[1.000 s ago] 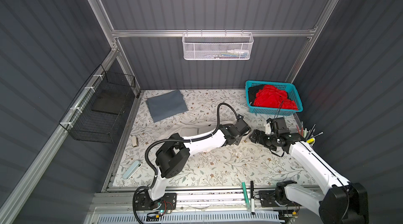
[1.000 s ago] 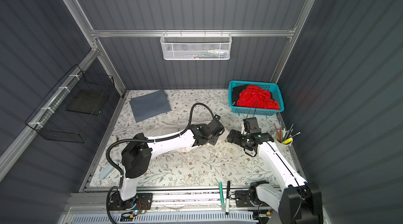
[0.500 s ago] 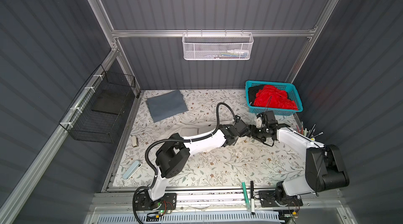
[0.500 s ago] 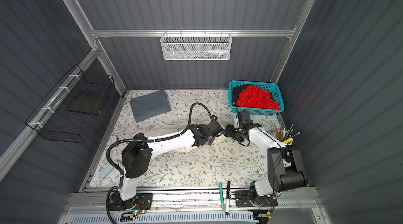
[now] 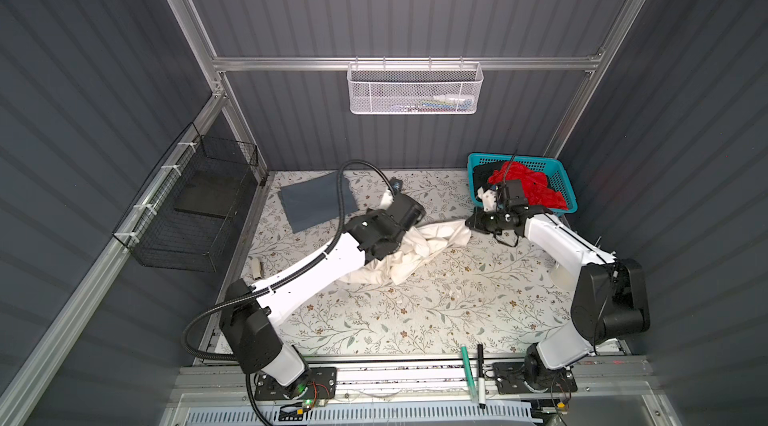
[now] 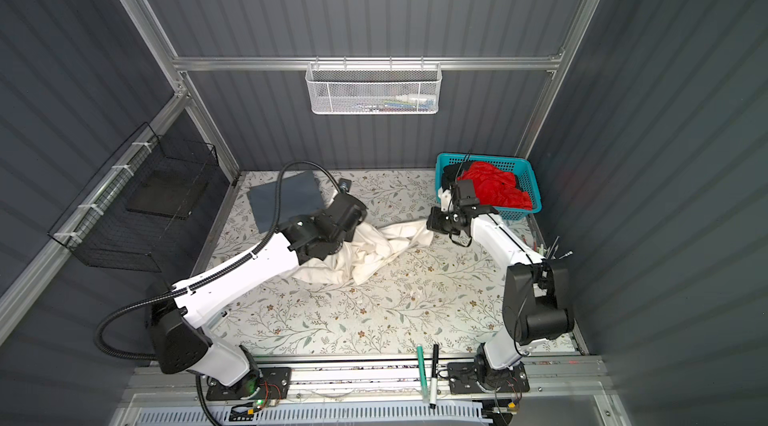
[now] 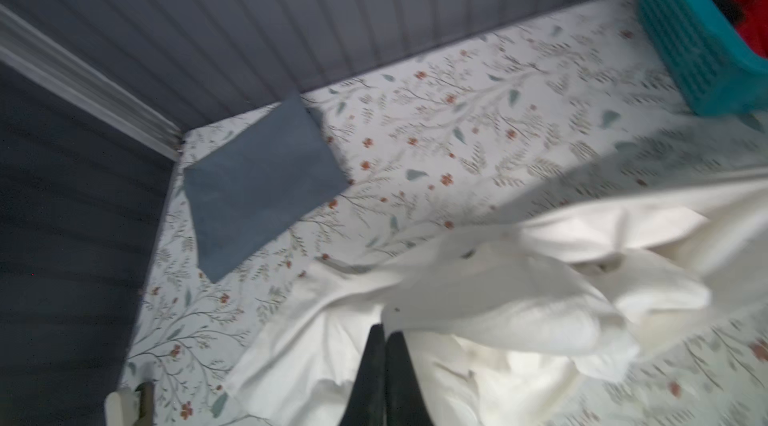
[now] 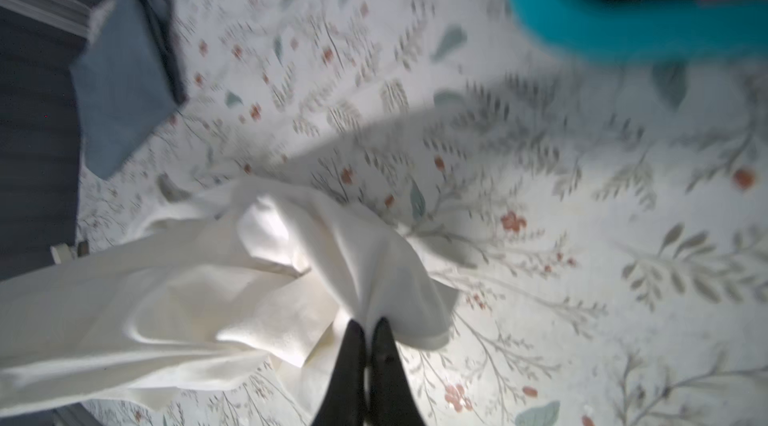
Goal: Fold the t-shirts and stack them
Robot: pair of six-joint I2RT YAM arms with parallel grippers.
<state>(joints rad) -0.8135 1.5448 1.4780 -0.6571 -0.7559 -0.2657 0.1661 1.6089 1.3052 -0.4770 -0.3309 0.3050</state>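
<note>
The right gripper has its two dark fingers pressed together on a bunched corner of the off-white t-shirt, and the cloth fans out from that pinch. The left gripper is likewise closed tight, with a fold of the same shirt caught at its fingertips; the fabric around it is raised and rumpled.

In both top views the off-white t-shirt lies crumpled at the middle of the frame on the floral table covering. Its long axis runs on a diagonal, from a loose heap at the lower left, partly hidden under the left arm, up to a narrowed end at the upper right, where the right gripper holds it. That end points toward the teal basket in the upper right of the table.

The basket holds the bright red t-shirt, crumpled, with the black t-shirt beside it at the basket's left end. The slate-grey t-shirt lies folded flat as a rectangle in the upper left corner of the table, well apart from the basket, with its long axis slightly tilted to the table's back edge.
</note>
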